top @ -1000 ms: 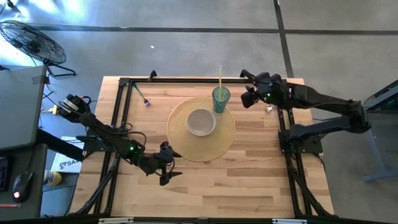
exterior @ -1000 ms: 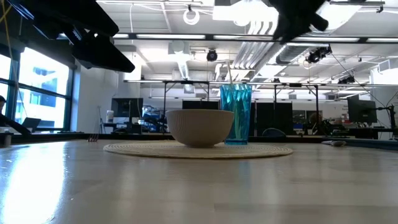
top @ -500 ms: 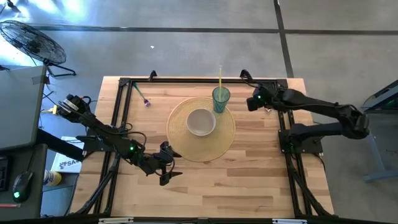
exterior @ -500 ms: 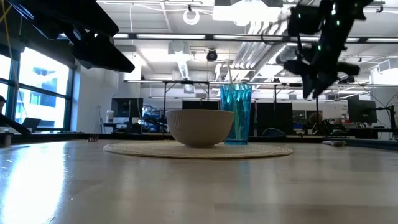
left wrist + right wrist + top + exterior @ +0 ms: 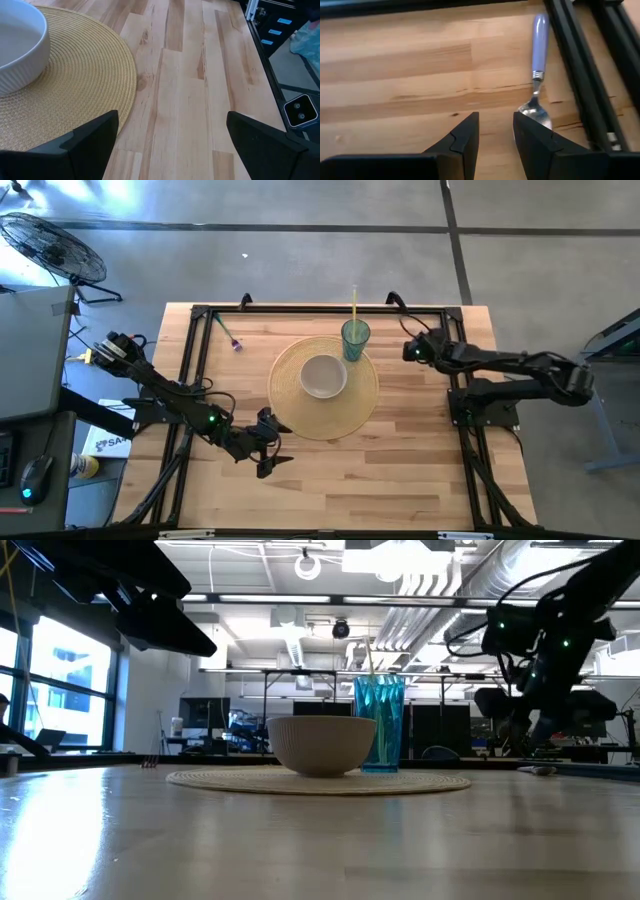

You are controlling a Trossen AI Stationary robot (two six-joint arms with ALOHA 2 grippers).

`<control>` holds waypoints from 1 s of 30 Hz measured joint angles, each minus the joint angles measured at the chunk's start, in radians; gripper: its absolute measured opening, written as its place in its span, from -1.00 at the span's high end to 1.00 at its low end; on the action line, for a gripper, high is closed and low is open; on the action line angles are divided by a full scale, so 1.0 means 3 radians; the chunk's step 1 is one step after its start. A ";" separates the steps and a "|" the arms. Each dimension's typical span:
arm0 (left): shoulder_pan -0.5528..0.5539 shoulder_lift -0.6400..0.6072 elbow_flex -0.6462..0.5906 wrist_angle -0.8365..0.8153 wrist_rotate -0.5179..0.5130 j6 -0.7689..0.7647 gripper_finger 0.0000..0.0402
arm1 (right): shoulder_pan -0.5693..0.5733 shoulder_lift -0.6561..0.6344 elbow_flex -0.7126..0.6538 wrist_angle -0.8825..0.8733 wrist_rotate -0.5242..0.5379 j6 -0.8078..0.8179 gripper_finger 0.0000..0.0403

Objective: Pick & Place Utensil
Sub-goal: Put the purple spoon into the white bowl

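A spoon [image 5: 538, 60] with a pale lavender handle and a metal bowl lies flat on the wood beside the black frame rail at the table's right side. My right gripper [image 5: 495, 120] hovers low over the table with its fingers a little apart; the spoon's bowl [image 5: 538, 113] lies just outside one finger, not between the two. In the high view the right gripper [image 5: 411, 350] is right of the blue cup [image 5: 355, 338]. My left gripper [image 5: 270, 447] waits open near the placemat's near-left rim.
A white ribbed bowl [image 5: 323, 375] sits on a round woven placemat [image 5: 300, 415]. The blue cup holds a yellow straw [image 5: 354, 300]. A second utensil with a purple end [image 5: 228, 332] lies at the far left. Black frame rails [image 5: 570, 60] run along the table's sides.
My right arm has come down from high above the table to just over the wood and has drawn back toward the table's right edge, ending over the spoon. The spoon, bowl and cup have stayed in place.
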 joint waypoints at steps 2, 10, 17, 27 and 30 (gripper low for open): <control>-0.0001 0.0000 0.0000 0.0001 0.0000 0.0001 -0.83 | -0.0004 0.0000 -0.0079 0.0133 0.0006 0.0008 0.46; -0.0001 0.0000 0.0000 0.0001 0.0000 0.0001 -0.83 | -0.0051 0.0000 -0.0216 0.0218 0.0168 0.0035 0.61; -0.0001 0.0000 0.0000 0.0001 0.0001 0.0001 -0.83 | -0.0059 0.0000 -0.0417 0.0325 0.0193 0.0090 0.81; -0.0001 0.0000 0.0000 0.0000 0.0000 0.0001 -0.83 | -0.0155 0.0000 -0.0751 0.0899 0.0015 0.0080 0.97; -0.0001 0.0000 0.0000 0.0000 0.0001 0.0000 -0.83 | -0.0182 0.0000 -0.0750 0.0859 -0.0040 0.0039 0.99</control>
